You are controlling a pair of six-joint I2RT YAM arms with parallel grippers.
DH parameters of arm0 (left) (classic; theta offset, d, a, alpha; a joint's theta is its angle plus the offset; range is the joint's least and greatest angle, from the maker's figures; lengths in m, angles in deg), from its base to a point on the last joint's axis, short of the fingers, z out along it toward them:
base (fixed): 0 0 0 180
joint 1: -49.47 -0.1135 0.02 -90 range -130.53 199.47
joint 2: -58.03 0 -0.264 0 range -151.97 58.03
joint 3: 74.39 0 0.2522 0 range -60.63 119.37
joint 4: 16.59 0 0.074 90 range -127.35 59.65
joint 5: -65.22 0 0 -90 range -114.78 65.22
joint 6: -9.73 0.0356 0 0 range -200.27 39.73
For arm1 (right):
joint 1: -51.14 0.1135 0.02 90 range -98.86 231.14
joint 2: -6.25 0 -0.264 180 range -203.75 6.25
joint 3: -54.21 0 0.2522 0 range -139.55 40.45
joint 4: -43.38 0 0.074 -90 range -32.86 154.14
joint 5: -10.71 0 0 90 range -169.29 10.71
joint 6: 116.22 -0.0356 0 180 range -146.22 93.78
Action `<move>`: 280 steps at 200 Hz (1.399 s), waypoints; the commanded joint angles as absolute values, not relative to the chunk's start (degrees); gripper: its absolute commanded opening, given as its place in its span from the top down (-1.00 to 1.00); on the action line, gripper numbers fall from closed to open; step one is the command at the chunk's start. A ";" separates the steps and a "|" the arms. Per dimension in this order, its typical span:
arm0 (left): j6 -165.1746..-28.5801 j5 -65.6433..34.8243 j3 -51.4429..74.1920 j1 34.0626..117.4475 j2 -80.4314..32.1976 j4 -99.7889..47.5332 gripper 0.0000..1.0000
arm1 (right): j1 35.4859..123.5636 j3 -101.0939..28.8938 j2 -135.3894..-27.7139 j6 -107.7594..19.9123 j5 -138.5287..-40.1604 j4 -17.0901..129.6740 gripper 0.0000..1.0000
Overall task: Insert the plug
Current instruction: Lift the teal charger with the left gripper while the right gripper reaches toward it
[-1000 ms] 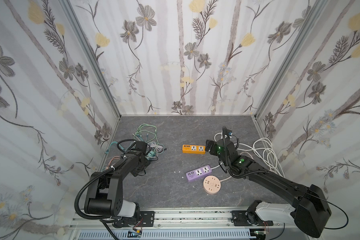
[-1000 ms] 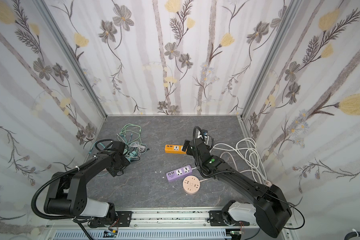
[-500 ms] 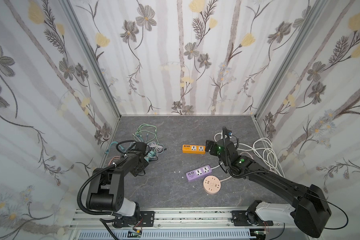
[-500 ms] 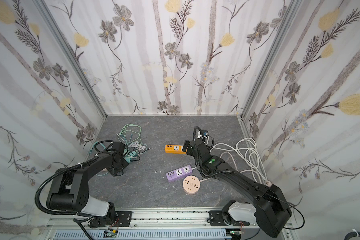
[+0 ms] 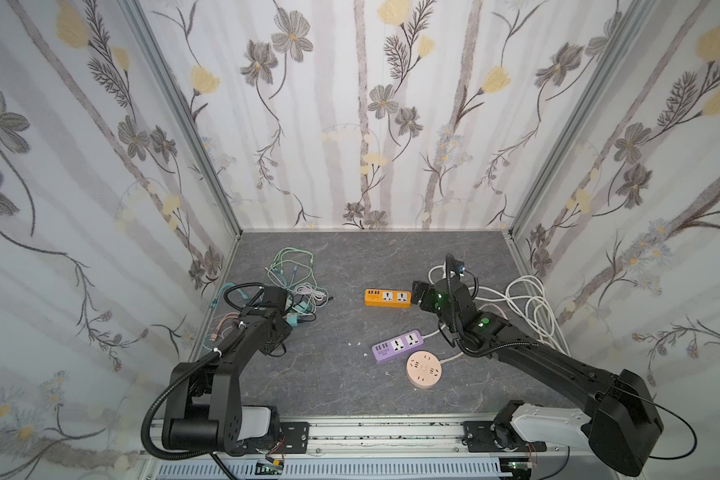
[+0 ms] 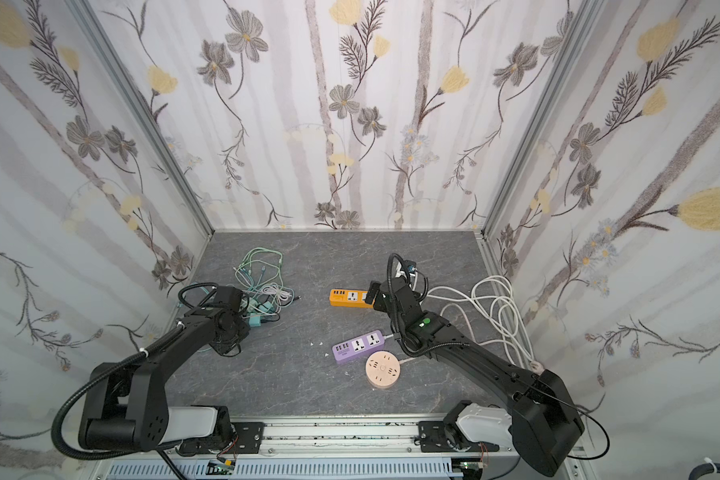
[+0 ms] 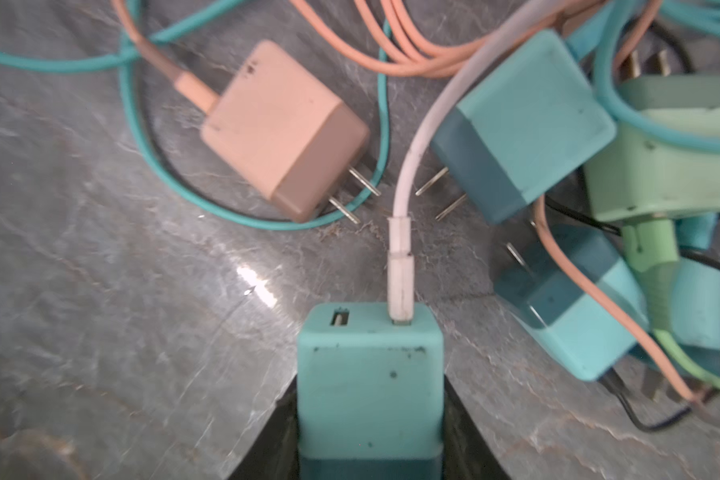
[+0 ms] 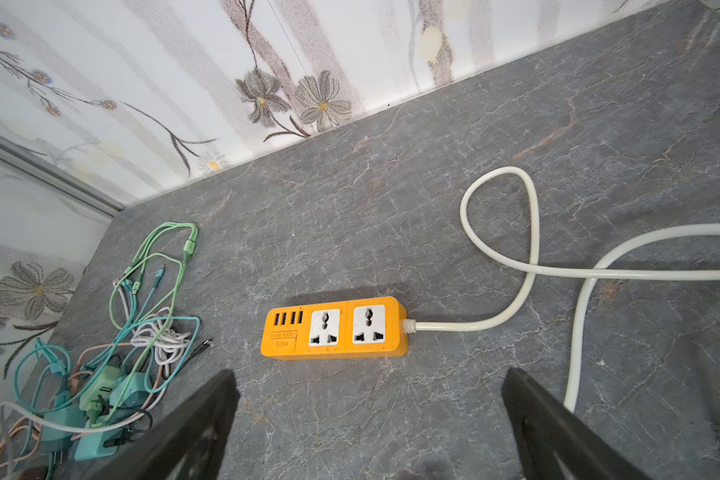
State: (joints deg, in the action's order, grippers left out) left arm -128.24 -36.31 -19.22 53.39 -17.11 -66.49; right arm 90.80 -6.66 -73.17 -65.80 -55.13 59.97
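A teal plug (image 7: 370, 374) with a white cable (image 7: 400, 266) in its USB port sits between the jaws of my left gripper (image 7: 370, 399). Both jaws lie flush against its sides, down on the grey floor. In both top views the left gripper (image 5: 289, 321) (image 6: 255, 322) is at the near edge of the cable pile. The orange power strip (image 5: 387, 298) (image 8: 335, 328) lies mid-floor, sockets up. My right gripper (image 5: 416, 295) (image 8: 368, 395) hovers open just beside the strip's cord end, holding nothing.
A pink plug (image 7: 283, 133), three more teal plugs (image 7: 524, 124) (image 7: 574, 303) and a green one (image 7: 661, 153) lie tangled in coloured cables (image 5: 292, 274). A purple strip (image 5: 398, 346) and a round socket (image 5: 424, 368) lie nearer the front. White cords (image 5: 524, 299) coil at the right wall.
The left gripper's jaws have come together on the teal plug at the cable pile. The right arm has not moved.
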 commanded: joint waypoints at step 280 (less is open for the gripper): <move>-100.40 9.97 47.11 61.77 -11.66 -93.22 1.00 | 100.06 -33.85 -109.64 -36.28 -101.96 22.89 -0.86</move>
